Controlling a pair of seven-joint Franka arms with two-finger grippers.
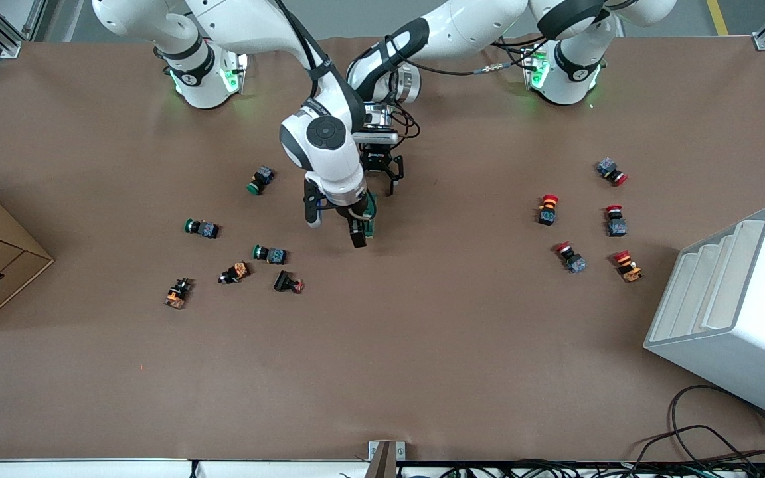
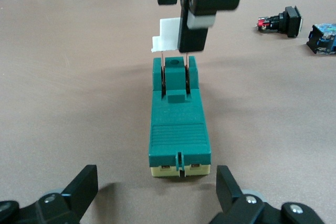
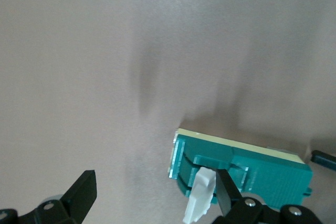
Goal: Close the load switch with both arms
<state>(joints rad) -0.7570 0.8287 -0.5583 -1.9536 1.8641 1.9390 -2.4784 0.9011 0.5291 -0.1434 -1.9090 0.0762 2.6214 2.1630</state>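
Load switch: the green load switch (image 2: 179,124) lay mid-table, its white handle (image 2: 168,35) raised.
Step well done: judged best, the left gripper would steady the body while the right pressed the handle flat, without sliding the block.
Right gripper: the right gripper (image 3: 152,195) hung over the handle, fingers spread, one finger touching it.
Left gripper: the left gripper (image 2: 156,190) sat low by the switch's end, spread, gripping nothing.
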